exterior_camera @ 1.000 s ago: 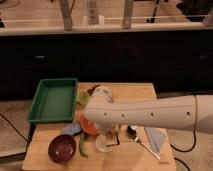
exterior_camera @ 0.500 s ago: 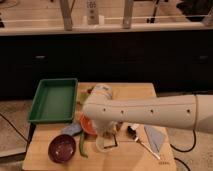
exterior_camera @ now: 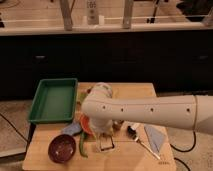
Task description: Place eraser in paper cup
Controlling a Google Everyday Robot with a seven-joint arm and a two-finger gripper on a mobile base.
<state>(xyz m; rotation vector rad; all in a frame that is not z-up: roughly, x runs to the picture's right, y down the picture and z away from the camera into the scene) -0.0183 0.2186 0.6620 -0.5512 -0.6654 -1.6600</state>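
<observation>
There is just the one camera view. The wooden bench [exterior_camera: 136,92] fills the lower middle of the frame, with a dark cupboard front [exterior_camera: 125,55] running across behind it.

The robot's white arm [exterior_camera: 150,112] comes in from the right edge and lies across the middle of the bench, its rounded wrist ending near the centre. Below the wrist the claw [exterior_camera: 106,143] points down at the near part of the bench, well above the wood at the bottom centre of the frame. From here I cannot tell how far the claw is open, nor whether it has hold of anything.

A green tray [exterior_camera: 52,100] sits at the left, hanging partly over the bench's left edge. In the lower left stands a dark maroon bowl [exterior_camera: 62,148]. Between the bowl and the claw lies a long green thing [exterior_camera: 81,145], and just above that an orange-red object [exterior_camera: 86,125] is tucked partly under the wrist, with a blue-grey lump [exterior_camera: 72,130] touching its left side.

Right of the claw, just below the arm, is a small round thing with a pale rim, probably the paper cup [exterior_camera: 131,131]. It stands upright, near the claw but apart from it. Further right lie a blue-grey cloth [exterior_camera: 155,136] and a thin utensil [exterior_camera: 145,146] beside it.
</observation>
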